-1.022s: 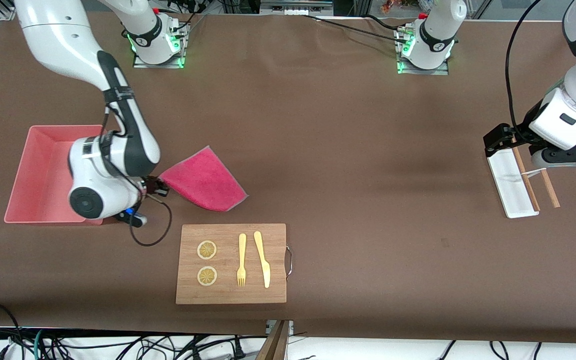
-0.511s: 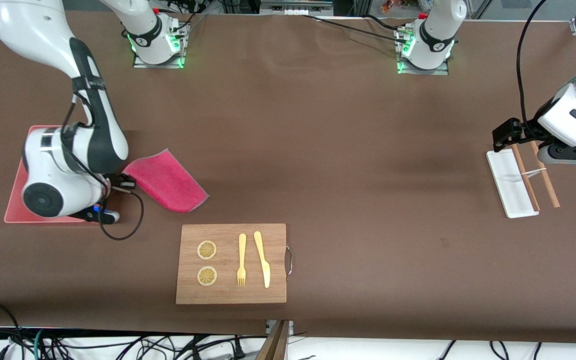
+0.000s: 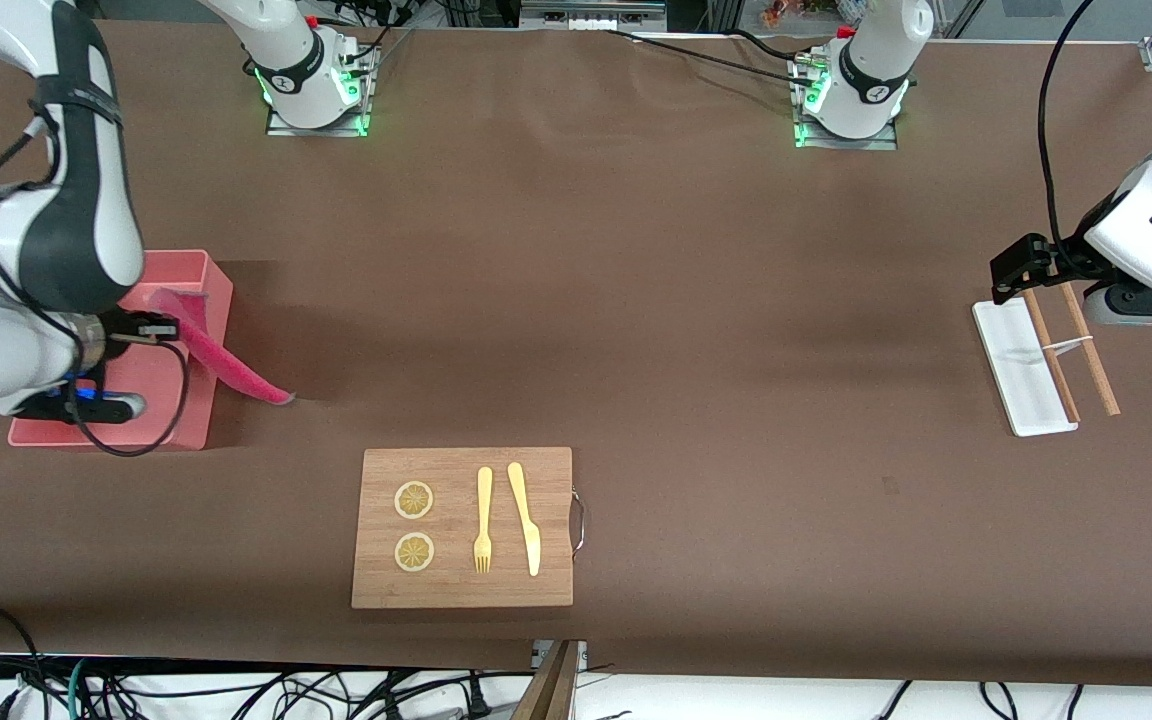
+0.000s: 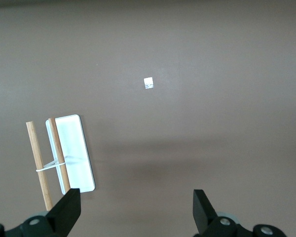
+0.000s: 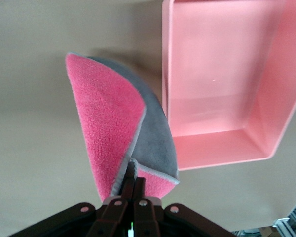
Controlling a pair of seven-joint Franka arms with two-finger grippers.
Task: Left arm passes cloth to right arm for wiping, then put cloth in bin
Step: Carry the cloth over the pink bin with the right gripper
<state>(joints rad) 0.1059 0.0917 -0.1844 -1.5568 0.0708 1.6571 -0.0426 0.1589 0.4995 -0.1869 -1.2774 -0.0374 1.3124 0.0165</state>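
Note:
My right gripper (image 3: 161,326) is shut on a corner of the cloth (image 3: 221,362), up in the air over the pink bin (image 3: 211,280) at the right arm's end of the table. The cloth hangs folded, its free end over the bin's wall toward the table's middle. In the right wrist view the cloth (image 5: 116,128) shows pink and grey faces, pinched by my right gripper (image 5: 133,180), with the bin (image 5: 222,84) empty beside it. My left gripper (image 3: 1011,272) hangs open and empty over the white tray (image 3: 1016,375); its fingertips (image 4: 69,207) frame bare table.
A wooden board (image 3: 463,527) with two lemon slices (image 3: 414,499), a fork (image 3: 483,518) and a knife (image 3: 526,517) lies near the front edge. The flat white tray with two wooden sticks (image 3: 1091,355) lies at the left arm's end, also in the left wrist view (image 4: 74,153).
My right gripper carried the cloth from the table beside the bin toward and over the bin, lifting it so it folds and hangs. My left gripper rose slightly.

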